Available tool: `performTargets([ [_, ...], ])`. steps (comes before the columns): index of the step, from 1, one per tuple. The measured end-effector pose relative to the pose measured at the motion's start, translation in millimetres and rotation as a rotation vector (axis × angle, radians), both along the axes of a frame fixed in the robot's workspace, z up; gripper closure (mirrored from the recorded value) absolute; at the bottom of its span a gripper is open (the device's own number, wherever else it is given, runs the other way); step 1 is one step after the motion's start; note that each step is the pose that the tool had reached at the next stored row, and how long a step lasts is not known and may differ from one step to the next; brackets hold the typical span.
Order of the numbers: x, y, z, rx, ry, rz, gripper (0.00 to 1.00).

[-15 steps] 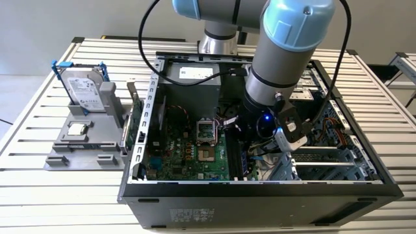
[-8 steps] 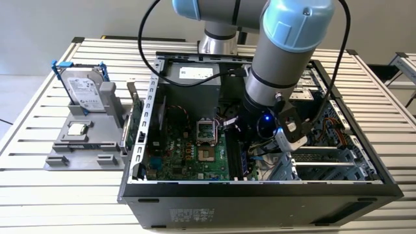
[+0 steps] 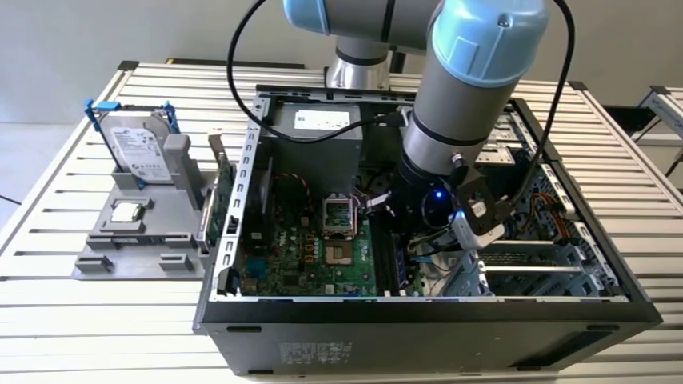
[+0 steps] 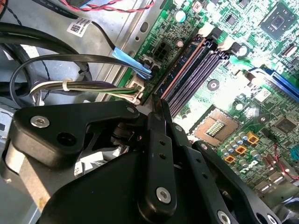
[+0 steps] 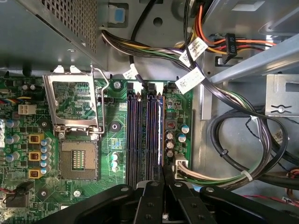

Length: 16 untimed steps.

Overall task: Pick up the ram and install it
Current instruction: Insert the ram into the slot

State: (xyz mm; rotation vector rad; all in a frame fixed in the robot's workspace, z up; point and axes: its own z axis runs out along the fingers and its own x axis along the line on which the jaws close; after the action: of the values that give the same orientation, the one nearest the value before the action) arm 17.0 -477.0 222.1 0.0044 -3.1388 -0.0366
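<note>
The ram point(image 3: 219, 206) is a thin blue stick standing on edge in the outermost memory slot, inside the open computer case point(image 3: 427, 308). My arm point(image 3: 469, 96) reaches down into the case, right at the ram. In both wrist views my gripper point(image 5: 163, 171) point(image 4: 156, 105) hangs over the near end of the dark memory slots point(image 5: 142, 135) point(image 4: 196, 70). Its black fingers point(image 5: 150, 200) are pressed together into one narrow tip. No ram shows between them. The tip lines up with the outermost slot, beside the white power plug point(image 5: 180, 167).
A silver hard drive point(image 3: 137, 148) in a blue frame and a small square processor point(image 3: 128, 212) sit on the holder. Inside the case are the open processor socket point(image 5: 77, 161), its raised frame point(image 5: 74, 105), and cable bundles point(image 5: 243, 135) close to the slots.
</note>
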Motion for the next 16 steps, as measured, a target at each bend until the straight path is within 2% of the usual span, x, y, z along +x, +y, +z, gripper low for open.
performTargets([
  [5,0.2,-1.0,0.1,-0.0001,0.0022,0.000,1.00],
  [16,0.2,-1.1,0.1,-0.0001,0.0023,0.000,1.00],
])
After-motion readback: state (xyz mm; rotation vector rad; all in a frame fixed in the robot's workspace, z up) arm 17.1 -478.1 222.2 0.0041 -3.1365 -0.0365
